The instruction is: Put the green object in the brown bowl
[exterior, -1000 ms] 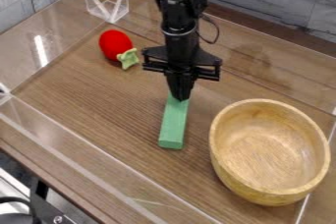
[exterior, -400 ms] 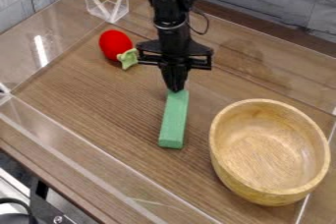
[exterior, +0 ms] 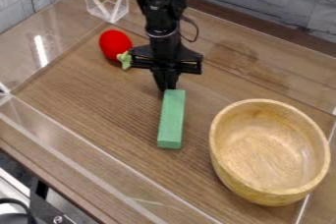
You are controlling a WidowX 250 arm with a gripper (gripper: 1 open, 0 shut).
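Closed to a narrow point, the pincer (exterior: 164,84) hangs straight down from the black arm (exterior: 160,17), its tip just above the far end of the green bar (exterior: 171,118); whether it touches the bar cannot be told, and nothing is gripped between the jaws.

From the single camera view, the green bar lies flat on the wooden tabletop (exterior: 92,105), long side running roughly away from the camera, near the middle of the surface. The brown bowl (exterior: 269,150) sits to the right of the bar and a little nearer the camera, close to it but apart, upright and with nothing inside. A red strawberry toy (exterior: 114,43) with a small green leaf lies to the left of the arm, farther back, apart from the bar. Clear plastic walls (exterior: 53,135) edge the tabletop, and a clear angled piece (exterior: 105,7) stands at the back left.
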